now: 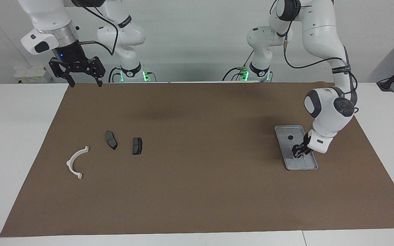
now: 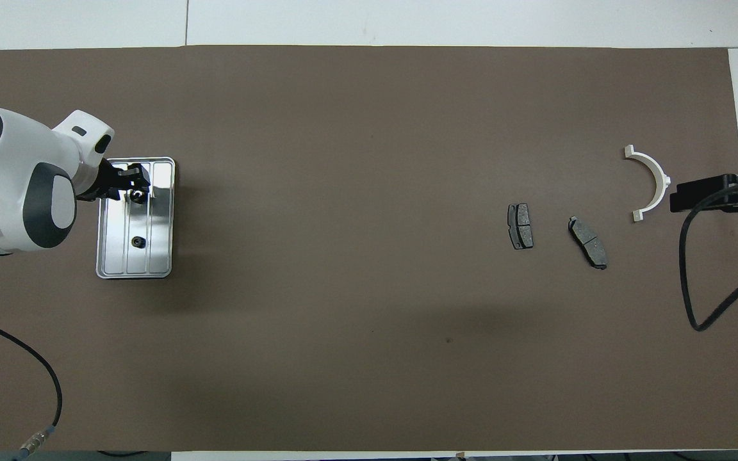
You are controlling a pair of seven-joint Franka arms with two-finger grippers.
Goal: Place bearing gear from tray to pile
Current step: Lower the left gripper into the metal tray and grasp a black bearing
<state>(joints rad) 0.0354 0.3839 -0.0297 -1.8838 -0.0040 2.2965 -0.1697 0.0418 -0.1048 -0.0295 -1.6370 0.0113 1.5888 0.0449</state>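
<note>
left gripper (image 1: 298,152) jaws around bearing gear (image 2: 139,196) in tray (image 1: 305,165); right gripper (image 1: 84,82) jaws released.

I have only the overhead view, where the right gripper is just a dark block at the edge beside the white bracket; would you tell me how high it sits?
Observer: The right gripper hangs high above the table, well clear of the white half-ring bracket.
Operator: Thank you. Is it carrying anything?
Observer: No, it is open, with nothing between its fingertips.
Operator: And has the left gripper got down to the tray, or is it only above it?
Observer: The left gripper is low inside the silver tray, down at the level of its floor.
</note>
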